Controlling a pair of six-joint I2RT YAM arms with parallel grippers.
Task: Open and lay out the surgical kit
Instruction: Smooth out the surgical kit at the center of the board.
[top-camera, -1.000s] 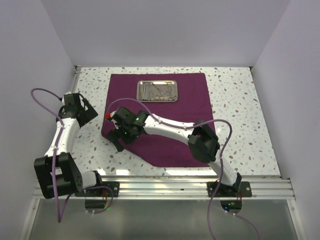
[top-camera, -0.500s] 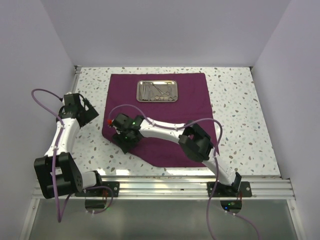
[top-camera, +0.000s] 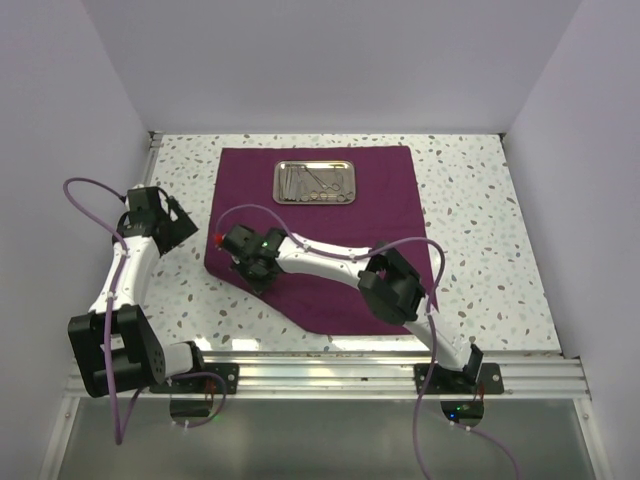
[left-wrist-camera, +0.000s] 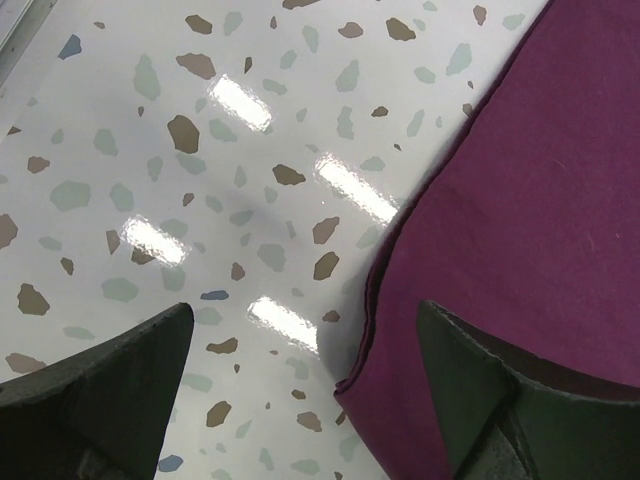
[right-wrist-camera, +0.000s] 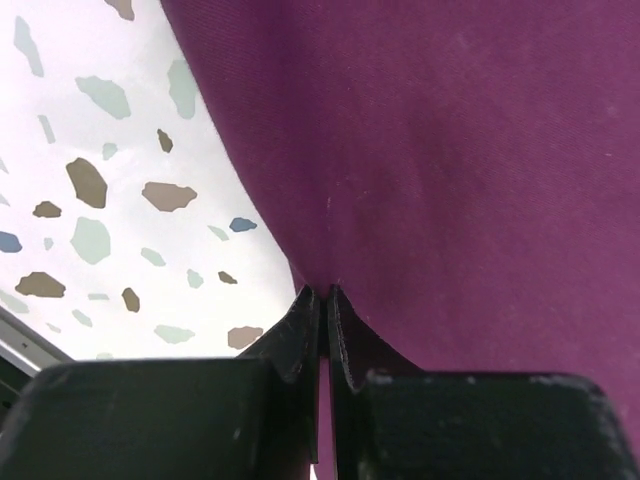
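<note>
Closest to me, the right arm reaches low across the table (top-camera: 480, 230) to the near left border of the cloth wrap (top-camera: 380, 210). The right gripper (right-wrist-camera: 322, 300) has its jaws pressed together with a fold of that maroon edge nipped between the tips. I take the grip at the very border as a way to draw the fabric outward and flatten it, not to lift the whole sheet.

Just to the left, the left gripper (left-wrist-camera: 305, 315) hangs over bare speckled table beside the cloth's left margin. Its jaws are spread wide and hold nothing. From its wrist view a rounded bit of the cloth's border lies below and partly between the fingers, so it looks placed either to pin that side or to take its own hold. Which it is, I can't say.

The wrap itself lies spread over the middle of the table, mostly flat, its near corner pointing toward the arm bases.

At the far end, resting on the cloth, sits the steel tray (top-camera: 277, 183) with the thin silver instruments (top-camera: 315, 182) bunched inside it. None are laid out yet, so the unwrapping seems nearly finished and the arranging not begun.
</note>
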